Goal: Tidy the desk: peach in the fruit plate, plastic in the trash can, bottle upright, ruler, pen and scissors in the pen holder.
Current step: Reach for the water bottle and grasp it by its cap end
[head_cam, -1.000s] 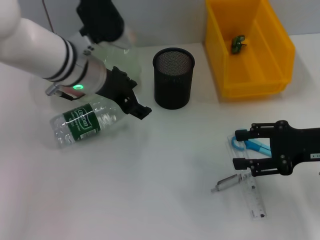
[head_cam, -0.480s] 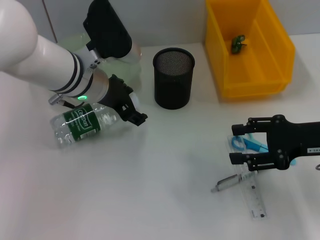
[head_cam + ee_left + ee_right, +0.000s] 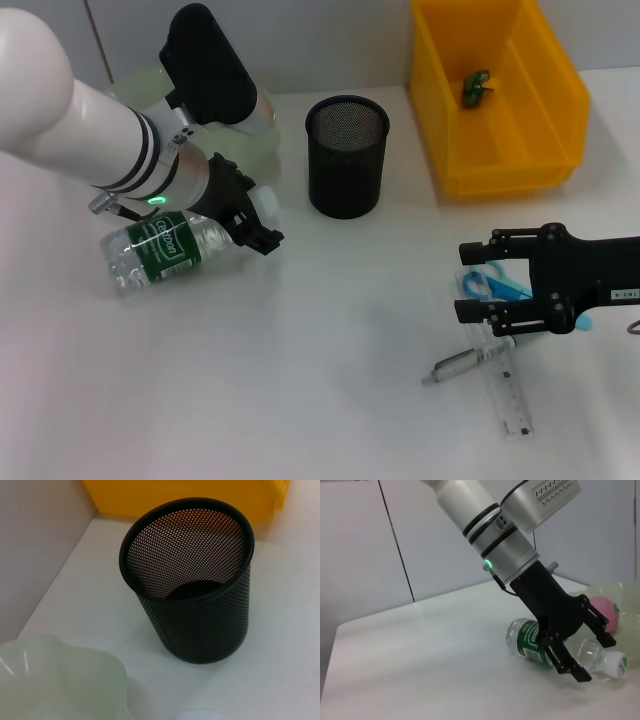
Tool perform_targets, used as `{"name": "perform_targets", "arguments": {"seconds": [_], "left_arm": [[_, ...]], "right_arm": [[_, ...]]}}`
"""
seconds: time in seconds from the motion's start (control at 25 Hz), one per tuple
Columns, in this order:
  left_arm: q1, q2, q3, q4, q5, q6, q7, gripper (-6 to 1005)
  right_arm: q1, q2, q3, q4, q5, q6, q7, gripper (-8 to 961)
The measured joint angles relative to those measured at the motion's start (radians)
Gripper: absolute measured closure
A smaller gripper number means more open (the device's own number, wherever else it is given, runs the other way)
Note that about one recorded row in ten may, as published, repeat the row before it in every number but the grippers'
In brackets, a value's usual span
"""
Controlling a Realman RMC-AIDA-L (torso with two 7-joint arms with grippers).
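Note:
A clear bottle point(image 3: 165, 247) with a green label lies on its side at the left; it also shows in the right wrist view point(image 3: 532, 639). My left gripper point(image 3: 258, 218) is open at its neck end, fingers either side of the neck near the white cap point(image 3: 619, 663). A pink peach point(image 3: 604, 613) rests in the pale green fruit plate point(image 3: 255, 148). The black mesh pen holder point(image 3: 346, 155) stands empty. My right gripper point(image 3: 468, 280) is open, high over the blue-handled scissors point(image 3: 503, 291), with the clear ruler point(image 3: 511, 396) and silver pen point(image 3: 456, 367) beside it.
A yellow trash bin point(image 3: 560, 90) at the back right holds a green plastic scrap point(image 3: 476, 87). The left wrist view shows the pen holder point(image 3: 192, 595), the plate's rim point(image 3: 65, 675) and the bin point(image 3: 180, 497) behind. A wall lies behind the table.
My left gripper has drawn back and lowered toward the bottle's neck. My right gripper has shifted a little left over the scissors. The bottle has not moved.

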Motion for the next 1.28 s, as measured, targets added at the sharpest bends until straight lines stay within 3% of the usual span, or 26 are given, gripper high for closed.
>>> {"name": "perform_targets", "arguments": {"seconds": [0.48, 0.68, 1.28], "left_arm": [[0.005, 0.000, 0.026, -0.001, 0.001, 0.007, -0.009, 188], [0.005, 0.000, 0.028, 0.013, -0.007, 0.071, -0.012, 190], [0.007, 0.000, 0.057, 0.010, -0.008, 0.057, -0.012, 194]], "right_arm": [[0.002, 0.000, 0.000, 0.000, 0.011, 0.003, 0.006, 213], [0.003, 0.000, 0.000, -0.001, 0.011, 0.003, 0.006, 213], [0.010, 0.000, 0.000, -0.001, 0.011, -0.002, 0.006, 214]]}}
